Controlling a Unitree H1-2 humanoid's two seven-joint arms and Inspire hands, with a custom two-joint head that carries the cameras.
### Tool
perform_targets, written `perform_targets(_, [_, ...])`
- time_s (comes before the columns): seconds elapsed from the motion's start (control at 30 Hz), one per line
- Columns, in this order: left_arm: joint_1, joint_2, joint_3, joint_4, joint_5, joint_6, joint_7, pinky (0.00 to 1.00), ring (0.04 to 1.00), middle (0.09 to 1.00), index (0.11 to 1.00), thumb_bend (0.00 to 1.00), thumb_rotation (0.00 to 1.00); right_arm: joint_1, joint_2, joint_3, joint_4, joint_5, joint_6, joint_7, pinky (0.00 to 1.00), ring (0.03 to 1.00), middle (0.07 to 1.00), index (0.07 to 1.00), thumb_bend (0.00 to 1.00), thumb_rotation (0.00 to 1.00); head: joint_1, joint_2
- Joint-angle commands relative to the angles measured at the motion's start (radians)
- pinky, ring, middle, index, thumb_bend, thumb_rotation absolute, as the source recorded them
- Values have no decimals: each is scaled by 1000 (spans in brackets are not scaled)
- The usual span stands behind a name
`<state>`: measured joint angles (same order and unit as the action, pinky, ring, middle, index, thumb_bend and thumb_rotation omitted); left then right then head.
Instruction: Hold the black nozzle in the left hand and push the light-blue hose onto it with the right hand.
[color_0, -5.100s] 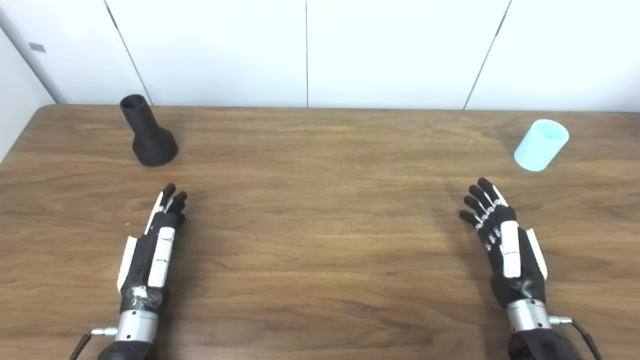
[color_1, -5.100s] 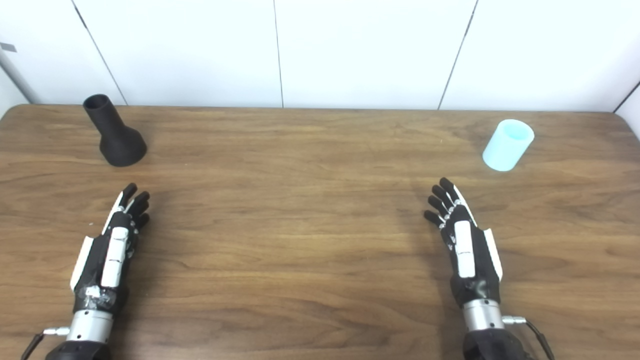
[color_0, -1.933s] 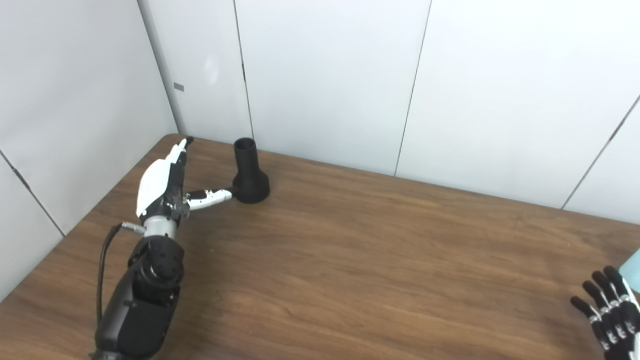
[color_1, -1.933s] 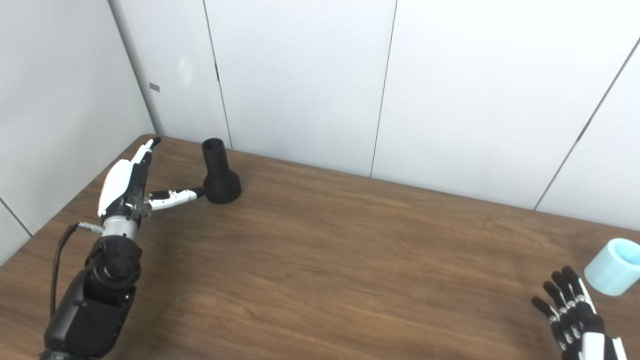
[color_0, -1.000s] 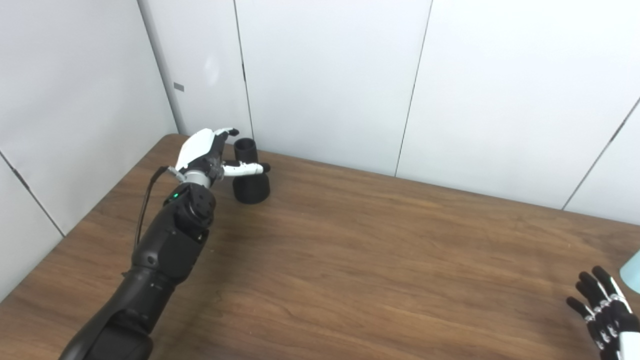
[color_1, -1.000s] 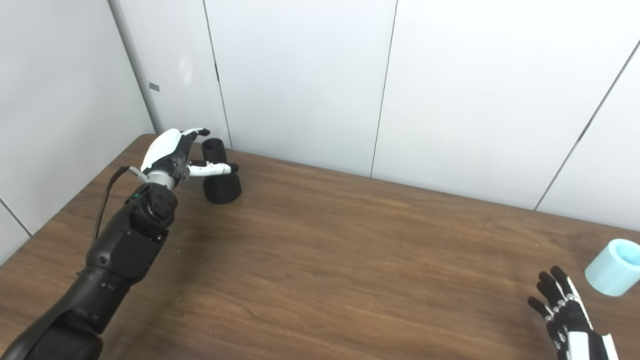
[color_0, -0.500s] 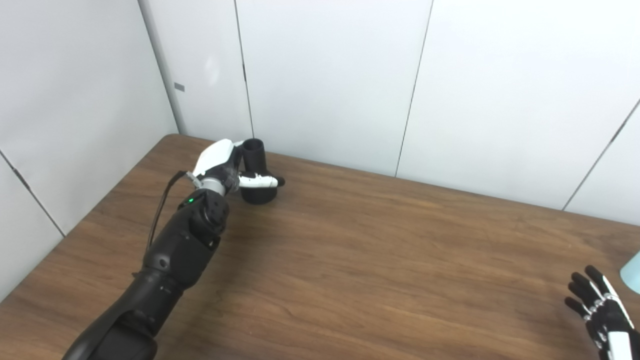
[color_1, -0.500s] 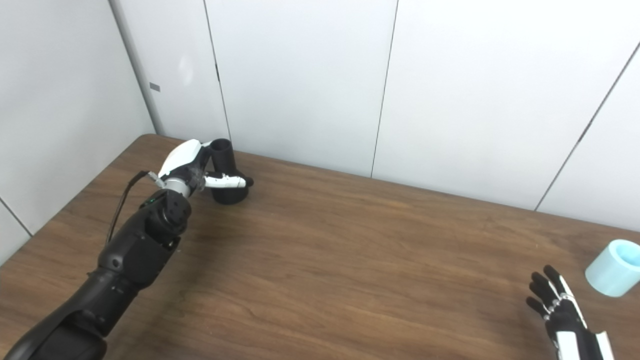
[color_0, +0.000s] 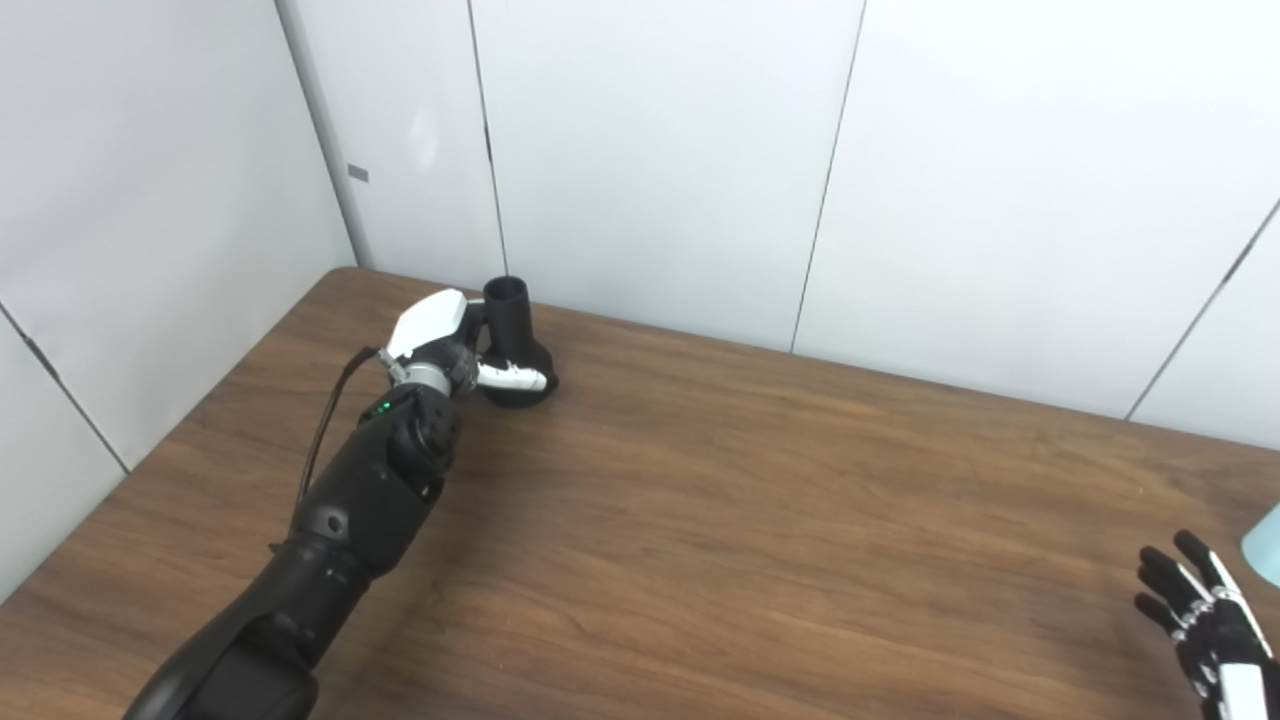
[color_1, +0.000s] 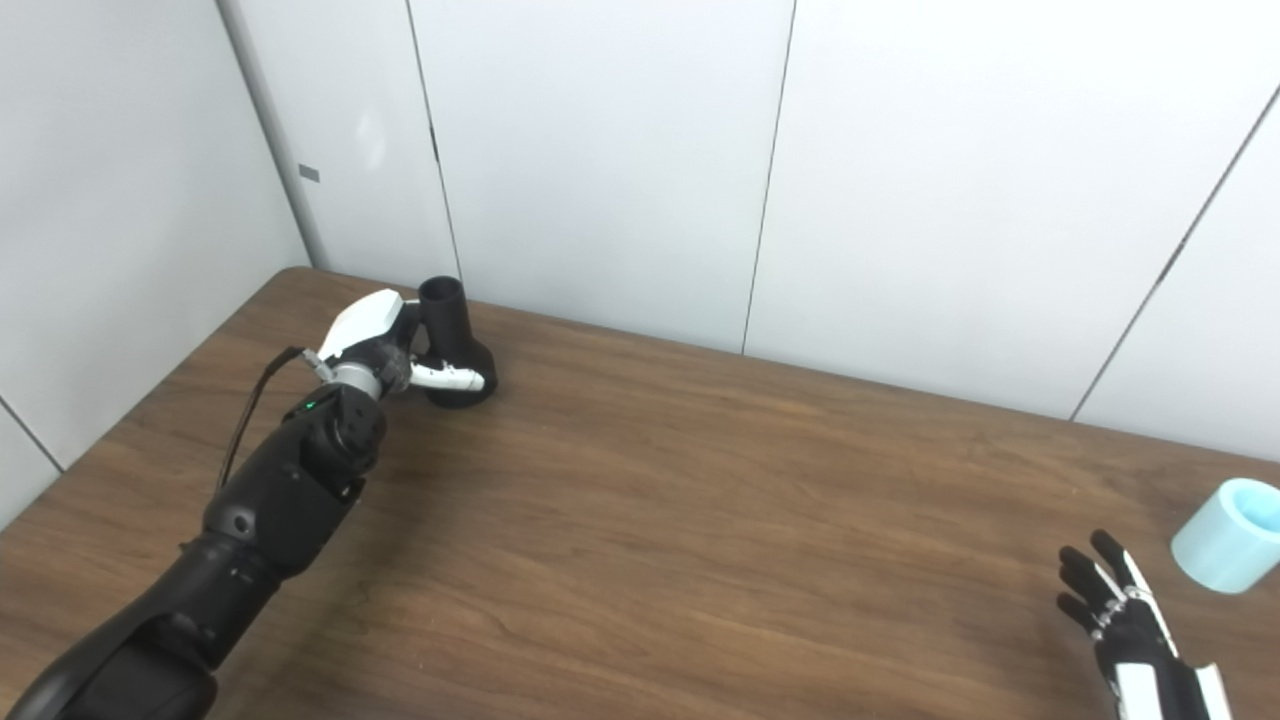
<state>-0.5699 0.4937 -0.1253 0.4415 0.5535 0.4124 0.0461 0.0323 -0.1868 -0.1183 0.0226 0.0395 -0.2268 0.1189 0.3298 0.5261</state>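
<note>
At 5 o'clock, nearest, the right robot hand (color_1: 1135, 625) hovers over the wooden counter (color_1: 700, 520) with fingers spread, holding nothing. Just beyond it at 4 o'clock the light-blue hose (color_1: 1225, 548) stands on the counter, apart from that hand. Far off at 10 o'clock, near the white wall panels (color_1: 600, 160), the left robot hand (color_0: 445, 345) curls around the upright black nozzle (color_0: 512, 345), thumb across its flared base; whether the grip is tight cannot be told.

Wooden table (color_0: 760, 520), dark brown grain, fills lower frame, rounded far-left corner. Pushed into a room corner: white panel wall (color_0: 660, 150) behind with thin dark vertical seams, another white wall (color_0: 140, 200) on left. Small grey tag (color_0: 358, 173) on the corner post. Soft even light, faint glare on panels.
</note>
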Motion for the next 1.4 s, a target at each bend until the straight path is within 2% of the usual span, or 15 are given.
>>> perform_targets(0.0, [-53,3,15,-9,-3,-32,45,1000,881,733,674,809,233,66,31,19,65,-1,-11,-11,852,878,862,919,585,1000,1,1])
perform_targets(0.1, [-56,-4,17,-4,-8,-45,53,1000,851,675,654,767,202,65,31,20,65,2,-16,-8,853,871,853,910,565,1000,0,1])
perform_targets(0.27, [-65,-7,9,12,-3,-89,64,1000,830,653,618,754,121,65,32,21,60,-9,-17,-12,853,864,842,902,541,1000,-1,2])
perform_targets(0.3, [-67,-7,7,17,-4,-97,61,1000,828,650,557,641,93,65,33,20,58,-5,-14,-11,851,864,841,902,533,1000,-1,2])
perform_targets(0.33, [-69,-8,7,21,-5,-104,60,1000,823,645,519,571,73,65,33,20,57,-2,-11,-10,858,865,840,903,527,1000,-1,2])
perform_targets(0.43, [-71,-5,-2,22,-3,-98,34,1000,810,614,495,526,58,69,35,18,52,2,-6,-9,878,871,842,910,535,1000,-1,6])
perform_targets(0.53, [-67,-1,-23,16,14,-91,24,1000,774,584,490,519,51,74,33,21,42,-12,-3,-13,881,873,843,913,522,1000,-3,8])
perform_targets(0.77, [-56,-1,-54,22,46,-87,45,1000,766,612,488,517,43,84,33,21,9,-26,27,-16,873,872,844,913,514,1000,-4,15])
perform_targets(0.8, [-53,-1,-57,21,48,-87,46,1000,753,570,469,516,17,84,32,21,11,-25,23,-14,876,874,844,915,514,1000,-4,15])
perform_targets(0.87, [-48,0,-59,16,52,-86,44,1000,754,552,459,515,4,83,32,21,14,-23,16,-13,873,872,841,915,509,1000,-10,21])
perform_targets(0.97, [-38,3,-63,0,56,-87,37,1000,763,557,455,512,0,83,33,22,9,-27,15,-16,874,868,832,912,497,1000,-15,22])
perform_targets(1.23, [9,14,-84,-66,80,-103,31,1000,703,539,456,516,0,89,33,30,-14,-41,22,-15,857,857,829,906,488,1000,-34,30])
perform_targets(1.37, [39,8,-92,-101,95,-102,31,1000,684,533,457,518,0,92,43,30,-34,-33,50,-18,878,862,827,904,470,1000,-50,37])
